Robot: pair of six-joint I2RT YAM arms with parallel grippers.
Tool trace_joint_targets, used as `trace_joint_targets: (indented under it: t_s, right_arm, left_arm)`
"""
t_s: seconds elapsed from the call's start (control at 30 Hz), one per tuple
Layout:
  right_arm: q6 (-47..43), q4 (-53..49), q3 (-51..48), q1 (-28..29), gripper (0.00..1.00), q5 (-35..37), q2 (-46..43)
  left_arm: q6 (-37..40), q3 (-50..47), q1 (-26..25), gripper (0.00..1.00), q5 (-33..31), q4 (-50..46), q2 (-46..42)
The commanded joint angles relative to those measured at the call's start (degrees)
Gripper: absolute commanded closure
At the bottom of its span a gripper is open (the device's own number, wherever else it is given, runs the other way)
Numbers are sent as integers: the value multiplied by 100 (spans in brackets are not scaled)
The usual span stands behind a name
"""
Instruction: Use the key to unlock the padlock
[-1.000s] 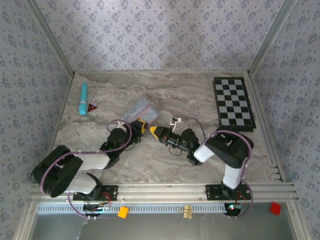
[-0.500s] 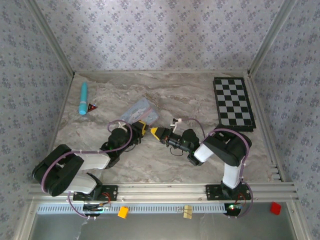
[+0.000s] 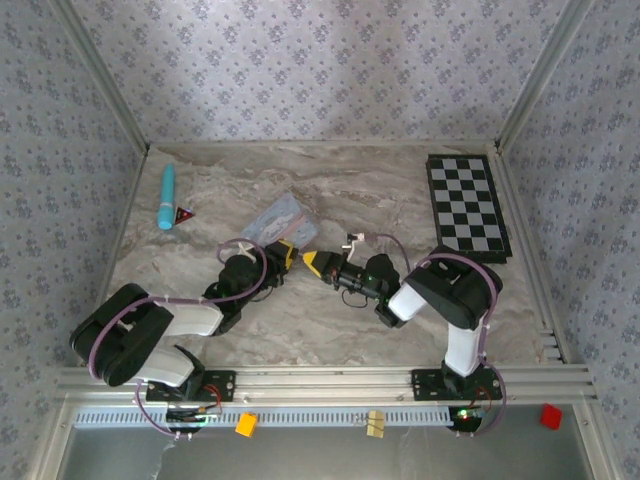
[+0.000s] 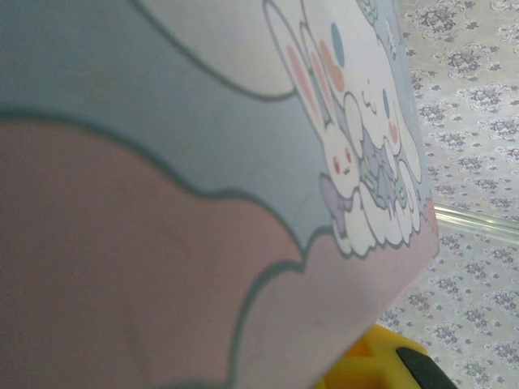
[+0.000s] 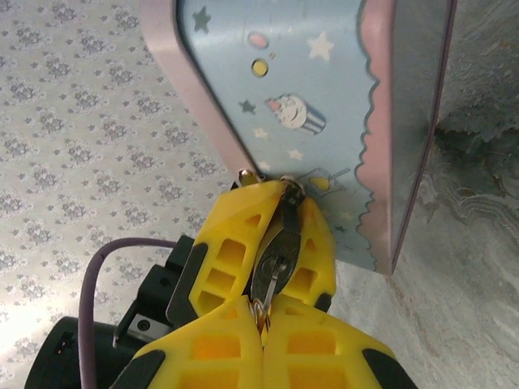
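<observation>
The light-blue cartoon tin [image 3: 279, 219] lies mid-table, and its lid fills the left wrist view [image 4: 203, 162]. In the right wrist view the tiny dark padlock [image 5: 290, 191] hangs at the rim of the tin [image 5: 324, 89], between the left gripper's yellow fingers [image 5: 223, 243]. The silver key [image 5: 276, 255] points into the padlock. My right gripper [image 5: 263, 320] is shut on the key's wire ring. From above, the left gripper [image 3: 284, 254] and right gripper [image 3: 312, 262] meet tip to tip beside the tin.
A chessboard [image 3: 468, 205] lies at the far right. A light-blue cylinder [image 3: 167, 195] and a small red triangle [image 3: 183, 214] sit at the far left. Patterned walls enclose the marble table [image 3: 330, 330] on three sides.
Both grippers and the tin have crept slightly toward the far side, staying together. Both grips look unchanged.
</observation>
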Motion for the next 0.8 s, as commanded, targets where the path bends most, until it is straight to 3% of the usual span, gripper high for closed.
trace_joint_targets:
  t_s: [0.0,0.77]
  right_arm:
    - [109,-736,-15,-143,100,145,348]
    - [-324,-734,220,369,100,56,665]
  left_arm:
    - [-94,355,-87,100,268,1159,-194]
    - [-50,471,-91,100,259,1153,-210]
